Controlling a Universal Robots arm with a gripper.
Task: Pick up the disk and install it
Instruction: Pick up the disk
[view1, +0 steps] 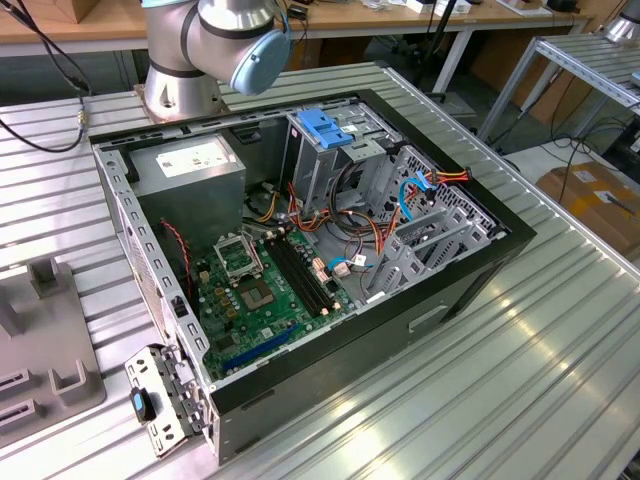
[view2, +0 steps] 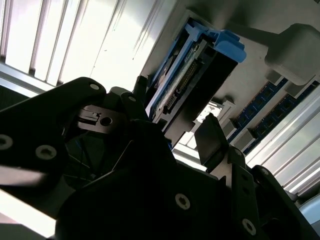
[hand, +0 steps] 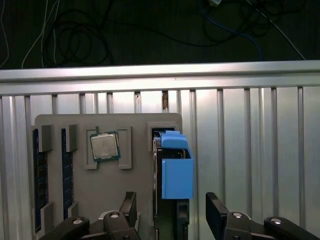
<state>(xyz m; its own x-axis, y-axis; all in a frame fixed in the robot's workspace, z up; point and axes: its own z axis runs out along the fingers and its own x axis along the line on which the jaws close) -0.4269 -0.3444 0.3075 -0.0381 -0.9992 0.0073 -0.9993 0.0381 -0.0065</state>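
Jaws spread wide, disk (hand: 177, 172) between, untouched

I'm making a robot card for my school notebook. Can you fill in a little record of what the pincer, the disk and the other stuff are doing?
Pincer: open, one finger on each side of the disk, not squeezing it
Disk: standing on its edge in a slot of the grey tray, blue rail facing the camera
Also in the tray: processor chip, memory sticks
Computer case: lying open on the metal table
Work so far: disk not yet lifted
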